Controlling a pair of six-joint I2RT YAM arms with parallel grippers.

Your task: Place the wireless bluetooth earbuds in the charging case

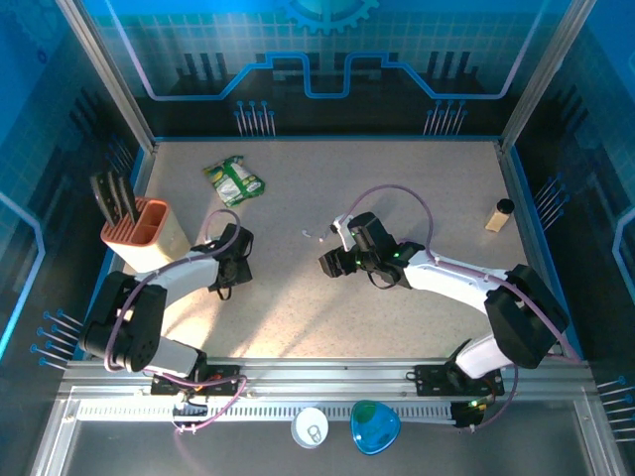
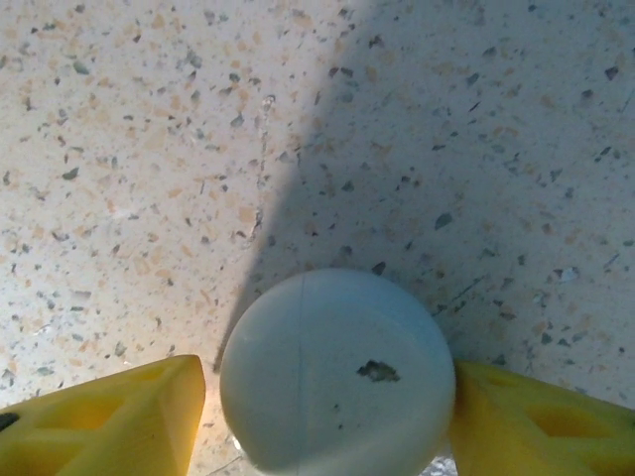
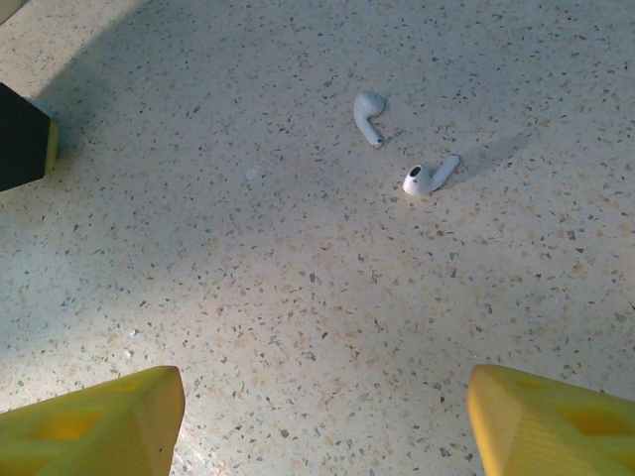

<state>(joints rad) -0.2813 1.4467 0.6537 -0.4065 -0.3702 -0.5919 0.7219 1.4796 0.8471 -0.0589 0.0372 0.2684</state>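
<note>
Two tools engaged. Left tool (image 2: 327, 399) brackets the round white charging case (image 2: 337, 372), half-closed; whether it grips cannot be told, and an uneven squeeze may squirt the case away. Right tool (image 3: 325, 416) gapes empty over the bench (image 3: 248, 297); the earbuds (image 3: 369, 114) lie loose beyond, easily scattered.

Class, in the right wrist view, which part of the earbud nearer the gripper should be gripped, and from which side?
Probably the rounded head of the nearer earbud, from straight above: it lies on the table, its thin stem offers little to pinch, and the other earbud lies apart.
</note>
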